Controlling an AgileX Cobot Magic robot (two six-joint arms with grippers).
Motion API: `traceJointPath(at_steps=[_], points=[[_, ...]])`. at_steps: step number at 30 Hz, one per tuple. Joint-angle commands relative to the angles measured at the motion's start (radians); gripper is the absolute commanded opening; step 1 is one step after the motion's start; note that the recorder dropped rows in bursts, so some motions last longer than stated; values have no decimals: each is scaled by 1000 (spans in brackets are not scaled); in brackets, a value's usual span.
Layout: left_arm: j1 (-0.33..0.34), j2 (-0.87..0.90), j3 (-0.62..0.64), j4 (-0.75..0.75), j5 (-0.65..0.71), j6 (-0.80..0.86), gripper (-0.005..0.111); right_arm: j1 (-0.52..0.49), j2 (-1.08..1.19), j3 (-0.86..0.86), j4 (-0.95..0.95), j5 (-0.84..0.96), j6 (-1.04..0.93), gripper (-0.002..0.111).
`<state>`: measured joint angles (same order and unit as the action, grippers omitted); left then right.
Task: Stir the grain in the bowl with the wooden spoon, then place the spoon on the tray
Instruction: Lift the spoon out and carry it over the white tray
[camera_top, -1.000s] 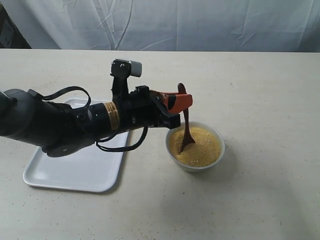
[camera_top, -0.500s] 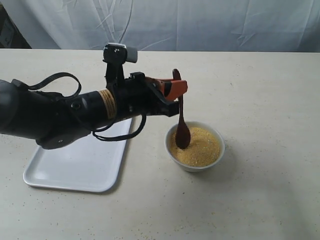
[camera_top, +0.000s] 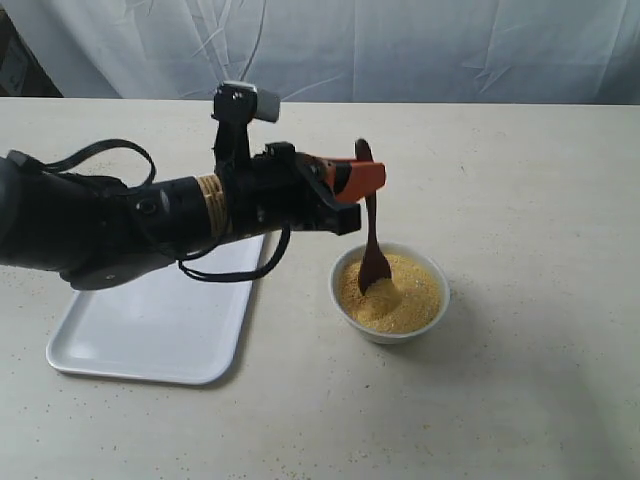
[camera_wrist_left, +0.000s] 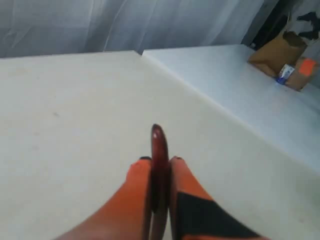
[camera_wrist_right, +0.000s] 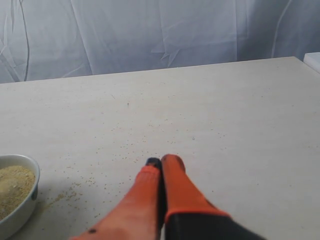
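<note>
My left gripper (camera_top: 366, 183) is shut on the handle of the wooden spoon (camera_top: 373, 250), which hangs nearly upright with its head dipped into the grain (camera_top: 397, 292). The grain fills the white bowl (camera_top: 436, 307) right of the tray (camera_top: 160, 325). In the left wrist view the spoon handle (camera_wrist_left: 159, 165) is pinched between the orange fingers (camera_wrist_left: 135, 195) of that gripper (camera_wrist_left: 159, 161). My right gripper (camera_wrist_right: 162, 162) is shut and empty over bare table; it is out of the exterior view. The bowl (camera_wrist_right: 22, 207) with grain (camera_wrist_right: 12, 182) shows at the edge of the right wrist view.
Loose grains (camera_wrist_right: 80, 185) lie scattered on the beige table near the bowl. A white curtain (camera_top: 400, 45) hangs behind the table. A second white tabletop (camera_wrist_left: 240, 95) with a cardboard box (camera_wrist_left: 280, 55) shows in the left wrist view.
The left gripper has swung the spoon round in the grain: its head went from the bowl's middle to the left side and is back near the middle, handle tilted slightly.
</note>
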<state>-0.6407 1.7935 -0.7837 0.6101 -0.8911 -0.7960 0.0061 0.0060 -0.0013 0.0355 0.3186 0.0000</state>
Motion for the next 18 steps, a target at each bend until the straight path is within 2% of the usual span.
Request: traceJointPath(at_steps=[1, 7, 13, 18], points=[[1, -86, -5, -58, 74, -42, 0, -6, -6, 1, -2, -8, 0, 0], [1, -105, -5, -145, 157, -254, 0, -6, -6, 1, 0, -8, 0, 0], [11, -105, -5, -294, 173, -345, 0, -6, -6, 1, 0, -8, 0, 0], [14, -105, -5, -274, 184, -359, 0, -6, -6, 1, 0, -8, 0, 0]])
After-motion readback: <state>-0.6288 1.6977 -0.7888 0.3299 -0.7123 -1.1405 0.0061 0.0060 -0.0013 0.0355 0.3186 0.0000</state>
